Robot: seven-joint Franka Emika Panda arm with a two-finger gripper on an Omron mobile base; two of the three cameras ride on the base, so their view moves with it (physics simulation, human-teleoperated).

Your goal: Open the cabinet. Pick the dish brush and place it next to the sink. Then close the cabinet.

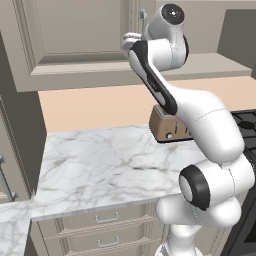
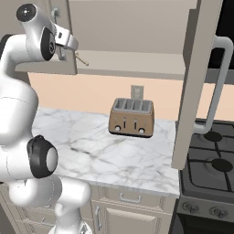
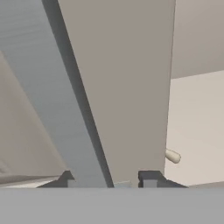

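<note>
The cabinet's left door is closed and its right door stands swung out over the stove. My gripper is raised to the left door's vertical silver handle. In the hand view the handle runs slantwise between my gripper's two narrowed fingertips. It touches one tip, with a gap at the other. The thin pale handle of the dish brush sticks out from the cabinet shelf just right of the hand. Its rounded end shows past the door edge. The sink is out of view.
A brown four-slot toaster stands on the marble counter below the cabinet. A black stove is to the right, under the open door's bar handle. Drawers sit beneath the counter.
</note>
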